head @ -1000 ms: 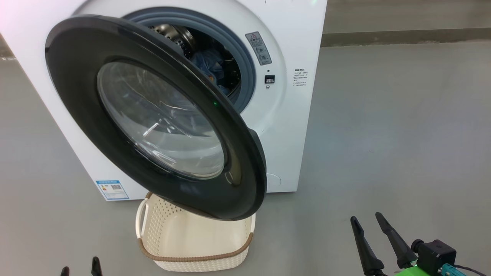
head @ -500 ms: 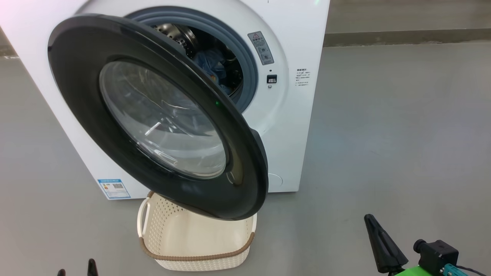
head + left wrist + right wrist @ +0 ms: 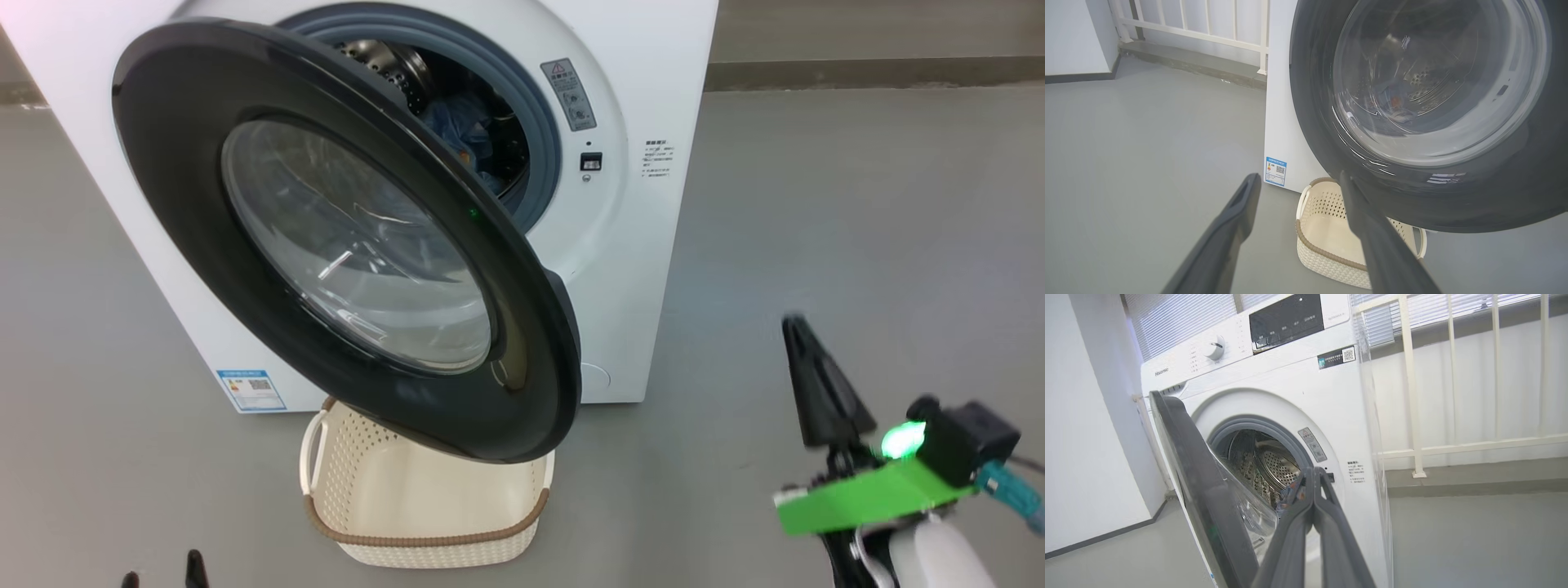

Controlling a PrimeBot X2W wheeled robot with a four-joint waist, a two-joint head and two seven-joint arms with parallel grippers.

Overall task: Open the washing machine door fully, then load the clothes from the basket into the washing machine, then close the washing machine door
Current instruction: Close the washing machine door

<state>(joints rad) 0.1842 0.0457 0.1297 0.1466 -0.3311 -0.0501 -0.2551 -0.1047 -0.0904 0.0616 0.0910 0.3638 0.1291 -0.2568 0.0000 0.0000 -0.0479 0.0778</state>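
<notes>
The white washing machine (image 3: 653, 245) stands with its black-rimmed washing machine door (image 3: 188, 204) swung out at an angle over the basket (image 3: 424, 539). Light blue clothes (image 3: 457, 122) lie inside the steel drum. The cream basket's visible inside is bare; its far part is hidden under the door. My right gripper (image 3: 796, 331) is shut on nothing, raised to the right of the machine, fingers pointing at the drum opening (image 3: 1265, 465). My left gripper (image 3: 1298, 179) is open and low, left of the basket (image 3: 1327, 232), with its right finger just below the door's rim (image 3: 1310, 102).
Grey floor spreads to the right and left of the machine. A white railing (image 3: 1412, 396) and low kerb run behind and beside it. A white wall (image 3: 1086, 437) stands on the door's hinge side.
My right gripper has shut and risen well up the head view, toward the machine. The left gripper and the door stay put; the camera has shifted slightly.
</notes>
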